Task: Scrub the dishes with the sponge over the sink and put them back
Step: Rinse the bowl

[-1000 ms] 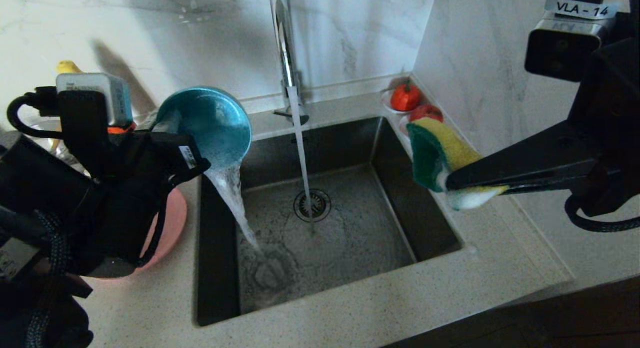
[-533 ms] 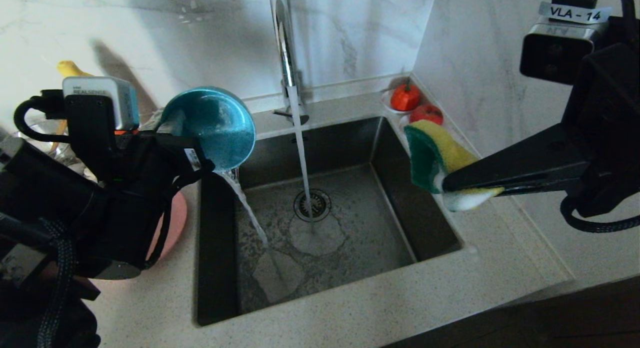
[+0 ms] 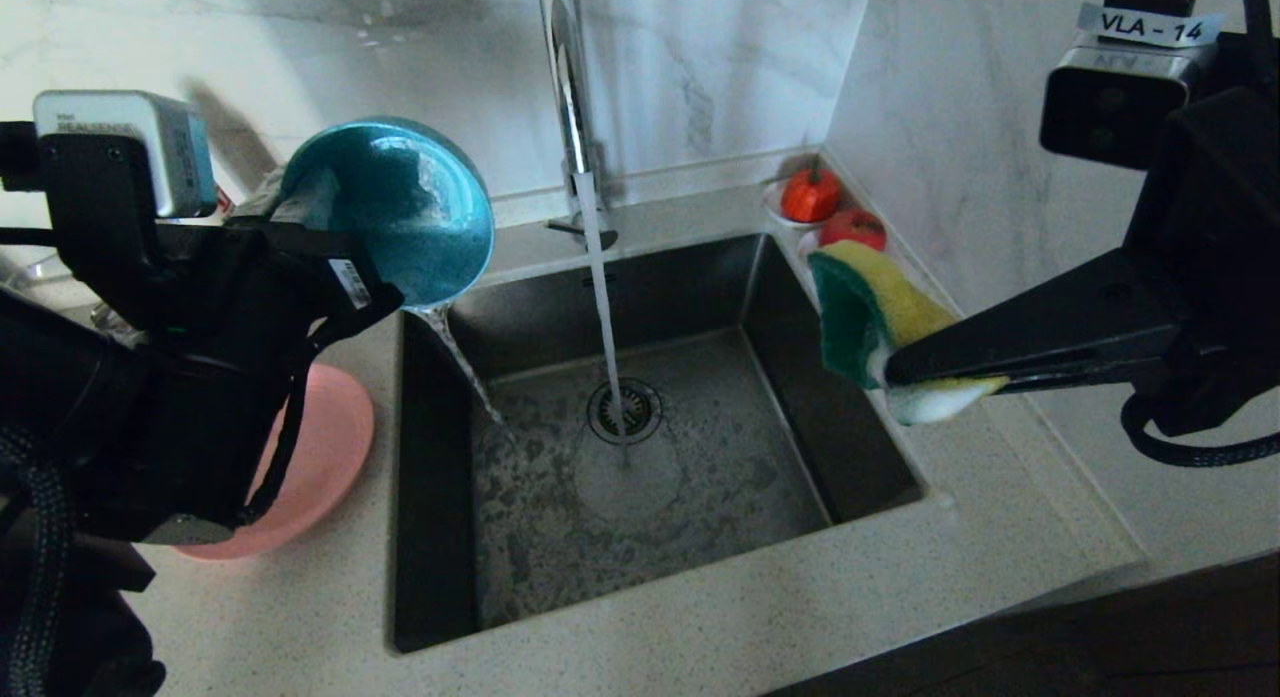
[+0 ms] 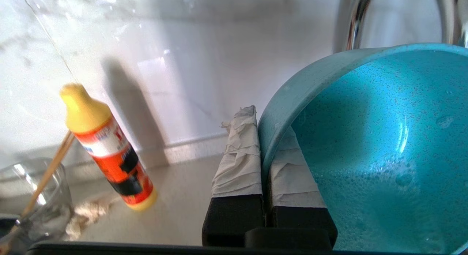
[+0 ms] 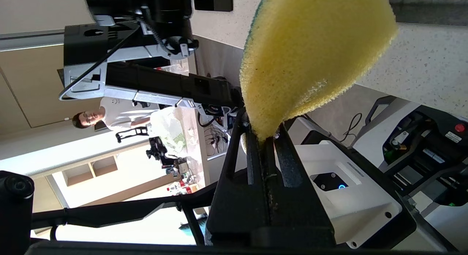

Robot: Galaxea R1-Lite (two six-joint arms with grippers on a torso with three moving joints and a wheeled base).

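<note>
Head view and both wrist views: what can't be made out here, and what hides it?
- Pink plate: head view, mostly behind the left arm.
- Chopsticks: left wrist view, one stick visible in the glass bowl; lower end cut by the edge.
- Left tool on the teal bowl: head view, tips hidden by its wrist.
- Sponge: right wrist view, green face turned away.
- Tap: top cut off.

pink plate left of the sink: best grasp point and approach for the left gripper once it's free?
Probably the rim of the wide round pink plate nearest the square steel sink, approached low from the sink side. It lies flat on the counter, so only the thin edge can be pinched; the left gripper is clamped on the teal-blue bowl.
</note>
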